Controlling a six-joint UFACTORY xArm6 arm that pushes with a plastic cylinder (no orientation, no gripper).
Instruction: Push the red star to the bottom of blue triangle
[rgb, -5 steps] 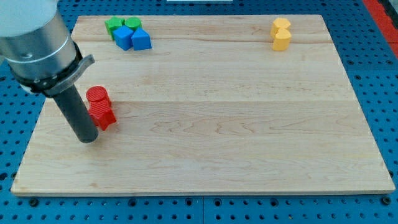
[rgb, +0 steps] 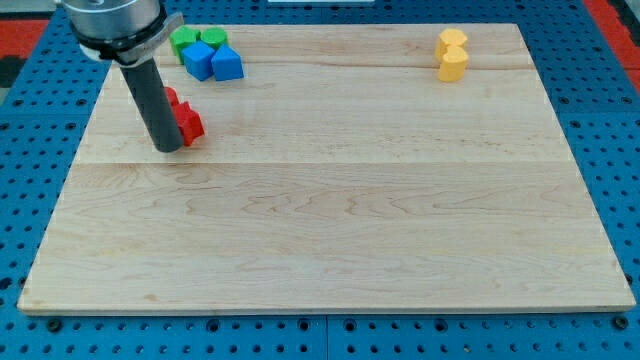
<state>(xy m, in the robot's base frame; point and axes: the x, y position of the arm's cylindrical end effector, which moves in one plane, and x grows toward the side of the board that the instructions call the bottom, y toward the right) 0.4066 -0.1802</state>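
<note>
My tip (rgb: 168, 147) rests on the wooden board (rgb: 330, 200) against the left side of the red blocks (rgb: 186, 120) (the rod hides part of them, and no gripper shows). They sit near the blue blocks (rgb: 213, 62), just below-left of them; green blocks (rgb: 194, 39) lie behind.

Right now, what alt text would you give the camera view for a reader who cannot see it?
My tip rests against the view's left side of the red blocks on a wooden board, below the blue blocks and green blocks at the view's top left. Yellow blocks sit top right.
</note>
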